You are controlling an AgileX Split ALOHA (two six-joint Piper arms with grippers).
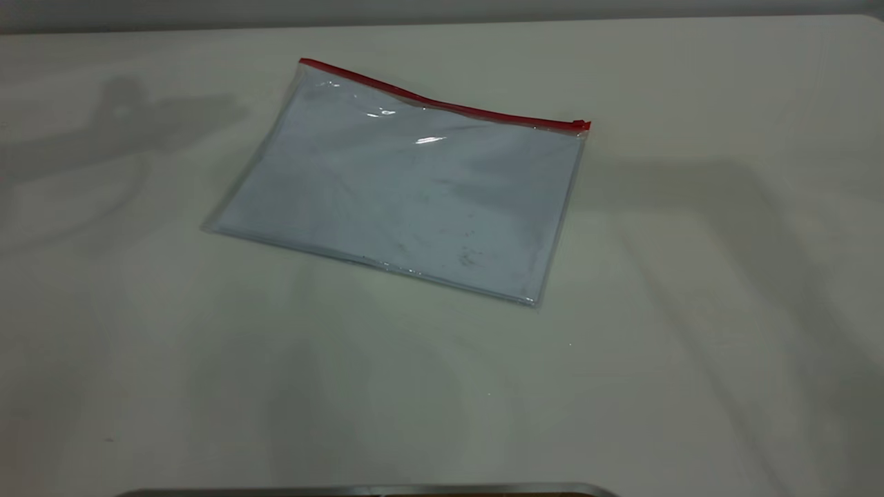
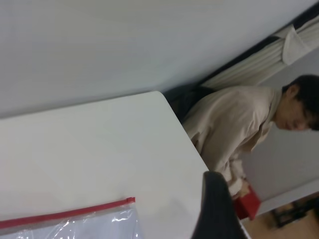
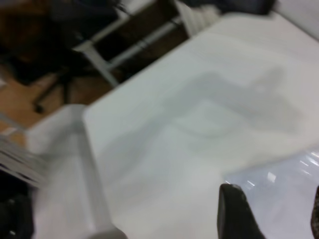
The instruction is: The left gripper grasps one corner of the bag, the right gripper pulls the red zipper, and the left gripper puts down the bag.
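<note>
The bag lies flat on the white table, a clear pouch with a pale blue-white sheet inside. The red zipper runs along its far edge, with the slider tab at the right end. Neither gripper shows in the exterior view. In the left wrist view, part of my left gripper shows black, off to the side of a bag corner and zipper end. My right gripper is open and empty high above the table, away from the bag.
A person in a beige jacket stands beyond the table's edge, with a red object by the hands. A metal edge shows at the front of the table. Chairs and a white frame stand past another table edge.
</note>
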